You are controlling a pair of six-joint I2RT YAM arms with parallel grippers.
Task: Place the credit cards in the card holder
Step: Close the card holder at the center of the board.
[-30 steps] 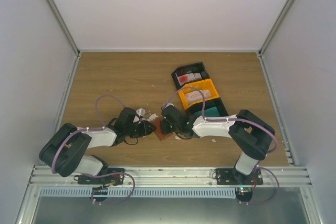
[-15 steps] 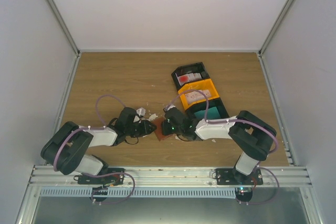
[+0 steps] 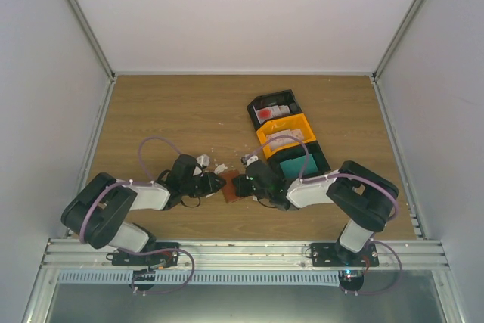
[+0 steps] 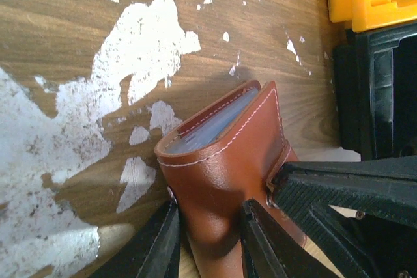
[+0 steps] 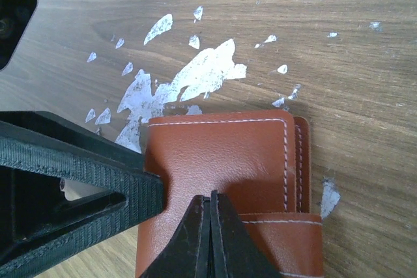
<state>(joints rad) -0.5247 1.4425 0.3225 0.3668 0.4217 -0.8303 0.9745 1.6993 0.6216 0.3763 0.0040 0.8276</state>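
Seen from above, my two arms reach inward over a brown wood-grain table point(image 3: 151, 111) and meet near its middle.

On the left, my left claw point(image 3: 215, 184) is partly closed. Its two black fingers point(image 4: 163, 249) clamp one end of the small reddish-brown leather card holder point(image 3: 229, 185), a stitched, wallet-sized folder. From my left wrist, the card holder sits between those fingers. Its far edges gape slightly, so a pale blue-grey inner face shows. Irregular white patches point(image 4: 140, 43) mark the wood to its left and beyond it.

Just right of the card holder, my right claw point(image 3: 240, 184) is fully closed and grips nothing. From my right wrist, its two thin black tips lie together over the smooth cover, beside a leather strap point(image 5: 280, 239). I cannot tell whether the tips touch the leather.

Further right and towards the back, three plastic bins stand in a touching row. The credit cards, thin flat plastic rectangles, lie in them:
- A red-and-white one point(image 3: 265, 114) lies in the far black bin point(image 3: 252, 105).
- Whitish ones point(image 3: 281, 138) lie in the yellow bin point(image 3: 263, 141).
- A teal one point(image 3: 291, 164) lies in the near black bin point(image 3: 321, 158).
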